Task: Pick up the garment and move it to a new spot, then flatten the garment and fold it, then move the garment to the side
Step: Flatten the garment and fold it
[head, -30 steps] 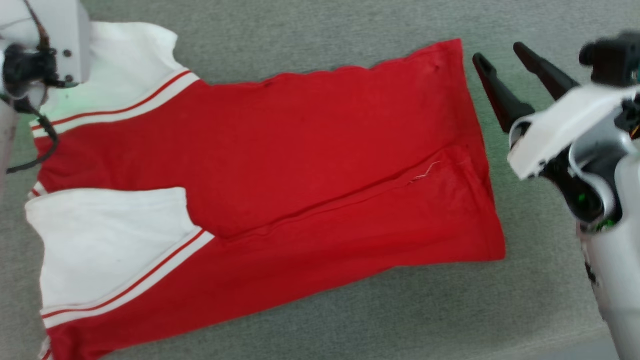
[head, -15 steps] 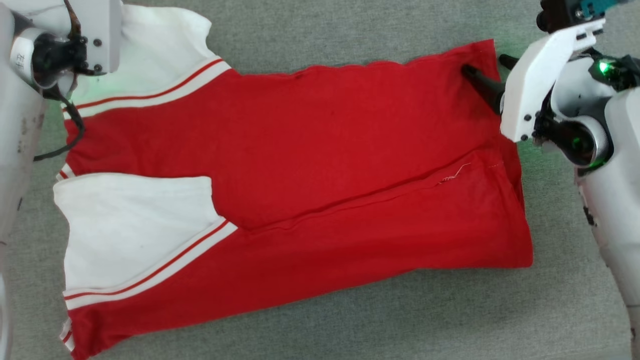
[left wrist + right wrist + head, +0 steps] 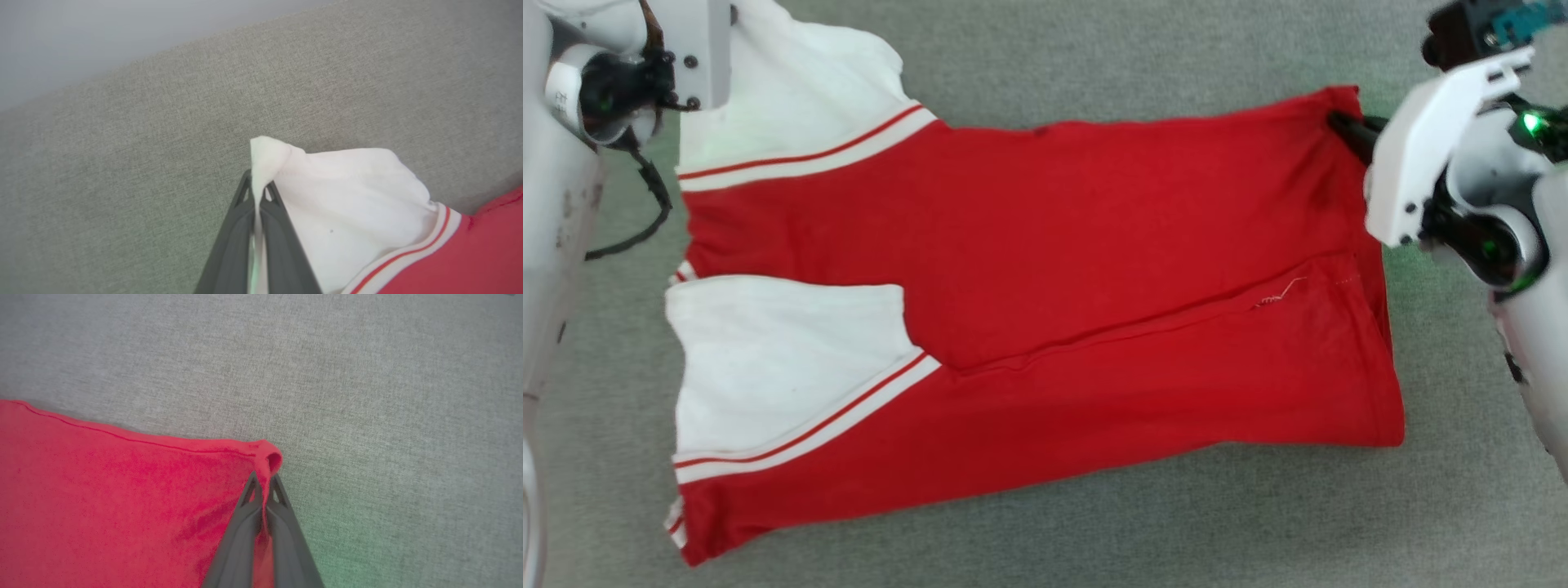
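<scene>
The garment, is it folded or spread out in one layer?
Partly folded: the garment lies flat, its near side with one white sleeve turned over onto the body along a lengthwise edge.

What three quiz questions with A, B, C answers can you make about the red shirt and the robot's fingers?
1. Where do the right fingers pinch the shirt?
A. On a white sleeve
B. On a red corner
C. In the middle of the red part

2. What colour is the cloth between the left fingers?
A. White
B. Red
C. Black

3. How does the shirt lie?
A. Rolled into a ball
B. Hanging in the air
C. Spread out on the grey surface

Answers:
1. B, as the right wrist view shows a red corner bunched between the shut fingers.
2. A, as the left wrist view shows white sleeve cloth poking up between the shut fingers.
3. C, as the head view shows it spread wide on the grey surface, with one white sleeve folded over the red.
</scene>
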Motion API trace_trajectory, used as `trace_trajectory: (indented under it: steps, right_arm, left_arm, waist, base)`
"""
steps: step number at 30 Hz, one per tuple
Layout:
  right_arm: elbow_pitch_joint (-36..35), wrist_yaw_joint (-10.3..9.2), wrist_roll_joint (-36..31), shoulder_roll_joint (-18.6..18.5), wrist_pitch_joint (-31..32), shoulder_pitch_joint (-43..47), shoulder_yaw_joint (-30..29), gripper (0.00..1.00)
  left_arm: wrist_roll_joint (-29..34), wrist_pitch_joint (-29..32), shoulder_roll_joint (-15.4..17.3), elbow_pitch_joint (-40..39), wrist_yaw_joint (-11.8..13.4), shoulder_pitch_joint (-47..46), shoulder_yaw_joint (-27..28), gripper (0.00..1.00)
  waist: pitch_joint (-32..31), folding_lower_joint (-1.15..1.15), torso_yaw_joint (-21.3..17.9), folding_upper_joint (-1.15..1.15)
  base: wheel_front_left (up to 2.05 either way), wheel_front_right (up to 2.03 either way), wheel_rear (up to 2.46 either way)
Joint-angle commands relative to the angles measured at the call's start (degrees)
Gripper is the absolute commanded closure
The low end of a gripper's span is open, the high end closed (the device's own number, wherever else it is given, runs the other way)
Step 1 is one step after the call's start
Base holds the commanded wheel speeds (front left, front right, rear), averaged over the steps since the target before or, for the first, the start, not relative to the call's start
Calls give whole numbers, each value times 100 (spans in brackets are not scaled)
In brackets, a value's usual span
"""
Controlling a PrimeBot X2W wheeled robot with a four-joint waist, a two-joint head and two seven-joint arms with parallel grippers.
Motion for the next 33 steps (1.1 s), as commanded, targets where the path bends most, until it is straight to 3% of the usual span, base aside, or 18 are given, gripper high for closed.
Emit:
trace_trajectory:
  steps: [1,6,9,13,21,25,31,32,33]
  right_arm:
    - [-116,-10,100,-129,-67,189,9,100]
    - [-574,-9,257,-488,-175,693,47,100]
    - [-880,-9,402,-679,-165,1080,-26,100]
    - [-1296,-9,501,-879,-86,1655,-181,100]
    - [-1878,-9,587,-950,260,2779,-740,100]
    - [-1947,-9,463,-795,465,3063,-902,100]
    - [-1827,-9,301,-501,533,3113,-954,100]
    - [-1820,-9,284,-478,516,3096,-940,85]
    - [-1816,-9,257,-451,517,3086,-917,62]
  left_arm:
    - [-84,-54,49,-136,-37,124,1,100]
    - [-226,47,294,-791,-44,525,-17,100]
    - [-295,188,528,-1411,123,933,-15,100]
    - [-477,429,882,-2563,543,1697,40,100]
    - [-827,804,1655,-4975,1701,3522,106,100]
    - [-985,716,1776,-5313,1973,4110,126,100]
    - [-1197,591,1577,-4946,1876,4459,33,100]
    - [-1226,573,1533,-4858,1842,4479,19,94]
    - [-1230,536,1500,-4764,1804,4485,9,86]
  waist:
    - [-213,0,157,0]
    - [-522,0,344,0]
    - [-708,0,457,0]
    - [-923,0,587,0]
    - [-1110,0,738,0]
    - [-1150,0,747,0]
    - [-1262,0,724,0]
    - [-1284,0,724,0]
    - [-1308,0,722,0]
  base:
    - [0,0,0]
    - [0,0,0]
    - [0,0,0]
    - [0,0,0]
    - [0,0,0]
    - [0,0,0]
    - [0,0,0]
    - [0,0,0]
    - [0,0,0]
